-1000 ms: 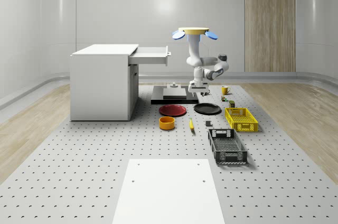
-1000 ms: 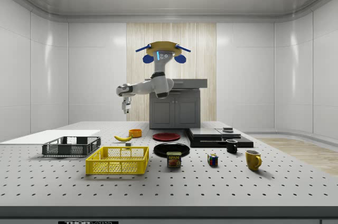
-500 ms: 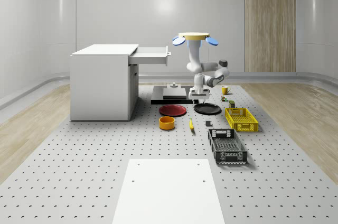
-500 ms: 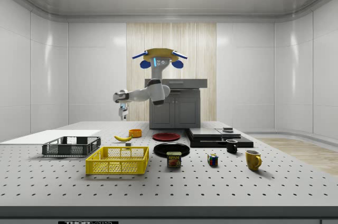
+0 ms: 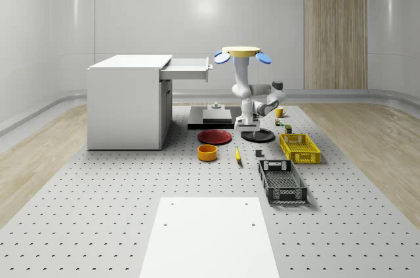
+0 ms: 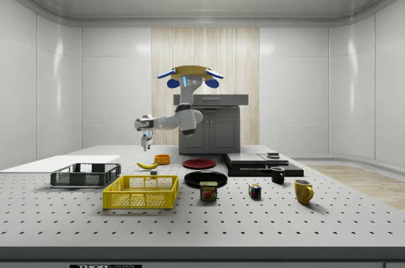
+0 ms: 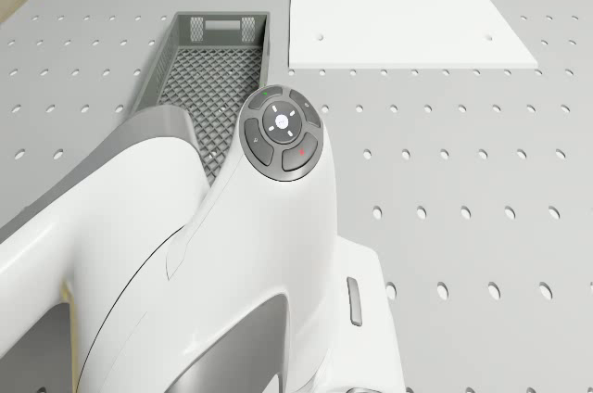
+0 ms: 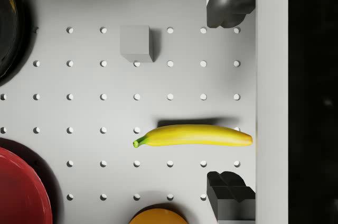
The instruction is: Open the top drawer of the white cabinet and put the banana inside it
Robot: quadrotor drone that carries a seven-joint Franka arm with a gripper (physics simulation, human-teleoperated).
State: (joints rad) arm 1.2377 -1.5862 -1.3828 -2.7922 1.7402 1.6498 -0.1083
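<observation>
Banana (image 8: 193,135): lies flat below the spread fingers (image 8: 229,2) of the gripper (image 8: 231,100), long axis crossing their line; drone hovers above.

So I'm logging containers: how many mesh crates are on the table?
2. The yellow crate sits toward the whole-scene view's right, beside the black plate; the dark grey crate lies just in front of it, nearer the camera.

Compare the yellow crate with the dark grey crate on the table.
The yellow crate is bright yellow; the grey crate is dark grey. In the whole-scene view the yellow crate sits nearer the drone, and the grey crate looks longer and narrower. Both are open-topped mesh crates resting flat on the table.
</observation>
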